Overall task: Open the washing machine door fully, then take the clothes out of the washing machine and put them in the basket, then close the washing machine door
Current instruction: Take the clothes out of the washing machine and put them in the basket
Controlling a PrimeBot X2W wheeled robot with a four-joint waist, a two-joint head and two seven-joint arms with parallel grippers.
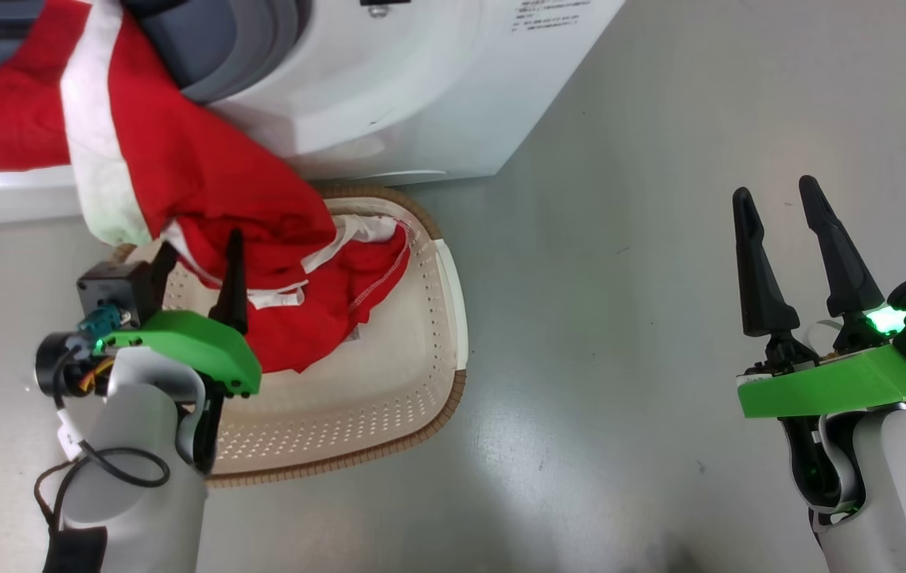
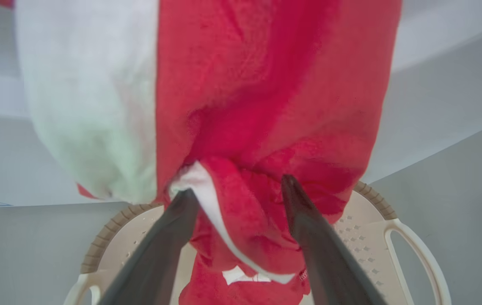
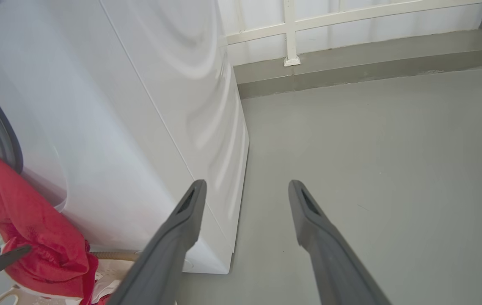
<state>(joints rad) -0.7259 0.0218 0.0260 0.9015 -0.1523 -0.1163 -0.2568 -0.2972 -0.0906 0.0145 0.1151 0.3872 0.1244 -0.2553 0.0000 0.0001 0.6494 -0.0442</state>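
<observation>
Straddling: left claw [image 2: 236,190], spread wide, clothes [image 2: 266,84] bunched between its fingers
Beneath: basket [image 2: 363,237]
Right claw [image 3: 247,186]: spread, empty

Head view downward, wrist views low, all share clothes [image 1: 206,183]

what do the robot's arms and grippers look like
Both forearms are smooth pale grey shells, each topped by a bright green wrist plate. The left gripper and right gripper each have two long, dark, tapering fingers. Black cables loop along the left forearm, near a small black box with a teal plug. A green light glows at the right wrist.
</observation>
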